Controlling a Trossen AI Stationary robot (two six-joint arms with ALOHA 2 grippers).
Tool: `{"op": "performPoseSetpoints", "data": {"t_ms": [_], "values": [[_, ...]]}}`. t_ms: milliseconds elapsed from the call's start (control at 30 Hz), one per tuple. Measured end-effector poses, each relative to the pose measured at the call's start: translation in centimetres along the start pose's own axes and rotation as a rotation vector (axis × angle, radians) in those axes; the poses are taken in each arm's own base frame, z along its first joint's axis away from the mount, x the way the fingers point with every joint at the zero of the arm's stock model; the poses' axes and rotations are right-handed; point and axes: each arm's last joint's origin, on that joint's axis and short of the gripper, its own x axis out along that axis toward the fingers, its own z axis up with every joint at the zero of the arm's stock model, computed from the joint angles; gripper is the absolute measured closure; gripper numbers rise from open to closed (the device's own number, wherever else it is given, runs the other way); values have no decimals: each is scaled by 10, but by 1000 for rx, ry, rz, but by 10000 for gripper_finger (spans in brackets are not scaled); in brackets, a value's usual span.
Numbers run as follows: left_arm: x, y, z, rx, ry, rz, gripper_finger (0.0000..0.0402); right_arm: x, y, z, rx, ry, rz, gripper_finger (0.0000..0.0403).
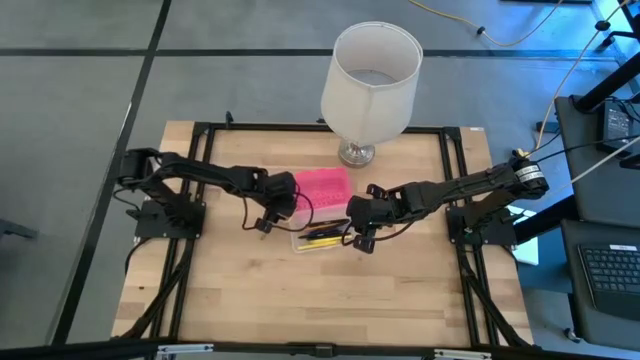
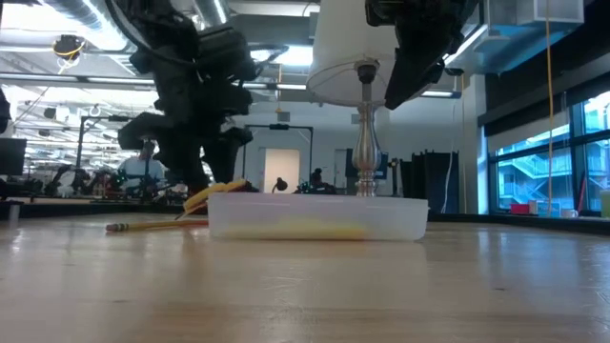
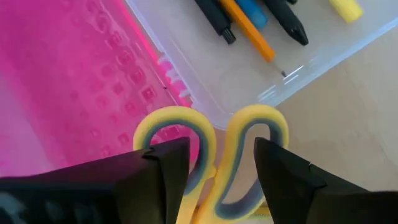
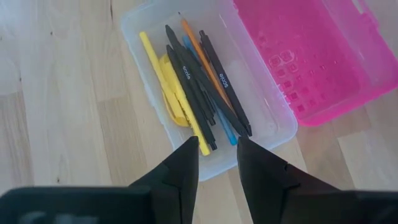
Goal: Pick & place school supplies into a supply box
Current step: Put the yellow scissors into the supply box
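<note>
The left gripper (image 3: 214, 168) clamps yellow-handled scissors (image 3: 211, 155) beside the supply box (image 4: 267, 134), apparently for loading, while the empty right gripper (image 4: 217, 152) hovers above, fingers apart.

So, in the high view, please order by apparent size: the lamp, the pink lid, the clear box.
1. Lamp, though being taller it sits nearer the camera.
2. Pink lid and clear box: unsure, grippers cover part of each.

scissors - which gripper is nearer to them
Left. The left gripper is shut on the scissors beside the box; the right gripper, open and empty, hangs over the box's other end.
</note>
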Motion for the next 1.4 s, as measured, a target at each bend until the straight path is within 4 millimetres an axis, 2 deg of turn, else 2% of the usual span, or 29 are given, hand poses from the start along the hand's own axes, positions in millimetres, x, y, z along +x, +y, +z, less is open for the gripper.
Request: {"op": "performPoseSetpoints", "data": {"t_ms": [167,467,633,833,1000,1100,1200,1300,1400], "values": [[4,0,-1,-1,12,2,257,0,0,0,0,0,0,289],[4,2,2,-2,-12,23,336,0,0,0,-2,0,0,289],[3,2,2,-61,-3,27,336,0,0,0,-5,0,0,289],[-14,2,6,-66,100,46,332,0,0,0,-31,1,1,289],[-41,5,27,-174,42,72,333,0,0,-1,-34,10,-2,289],[-60,9,48,-297,-43,96,330,0,-1,-3,-37,27,-9,289],[-79,8,72,-348,-138,104,331,-1,1,-4,-80,33,-8,289],[-90,3,96,-376,-235,99,332,-5,9,-9,-157,36,5,289],[-97,1,117,-504,-305,121,332,-14,13,-19,-215,6,10,289]]}}
